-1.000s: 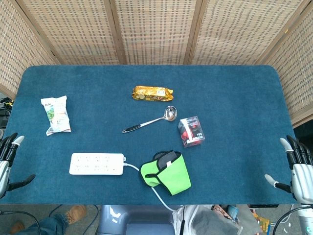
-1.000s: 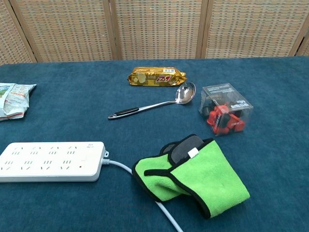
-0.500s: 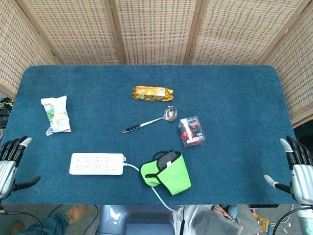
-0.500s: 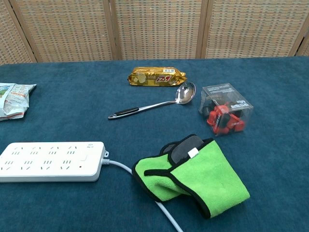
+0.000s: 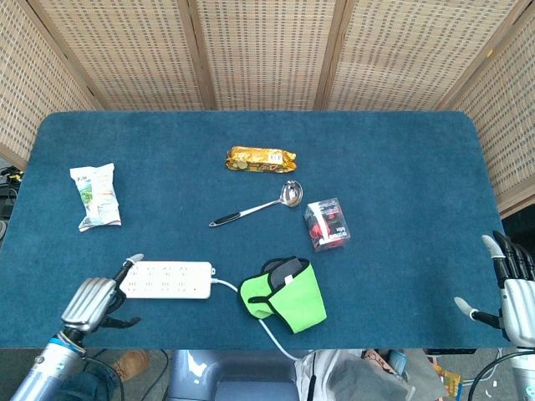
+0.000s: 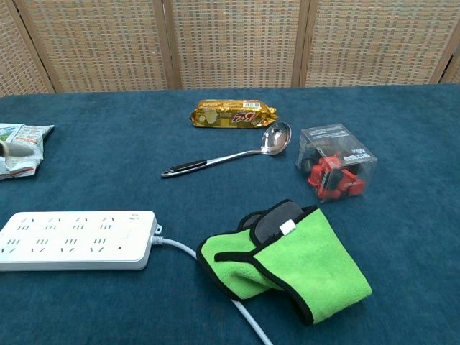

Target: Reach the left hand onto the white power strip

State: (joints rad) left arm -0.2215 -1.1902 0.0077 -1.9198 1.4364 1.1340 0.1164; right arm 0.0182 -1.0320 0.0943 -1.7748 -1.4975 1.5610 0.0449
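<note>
- The white power strip (image 5: 165,280) lies flat near the bench's (image 5: 401,167) front-left edge, cable trailing right.
- The left hand (image 5: 94,302), empty with fingers loosely curled, sits just beside its left end.
- Best approach: travel rightward and settle onto the socket face (palm down).

L hand (image 5: 94,302): silver-grey ribbed hand back, black fingers w/ one pale tip, black thumb, on a grey forearm w/ a blue band at the wrist. R hand (image 5: 512,288): same build, dark fingers w/ light tips, white-grey palm block, black cable below it.
</note>
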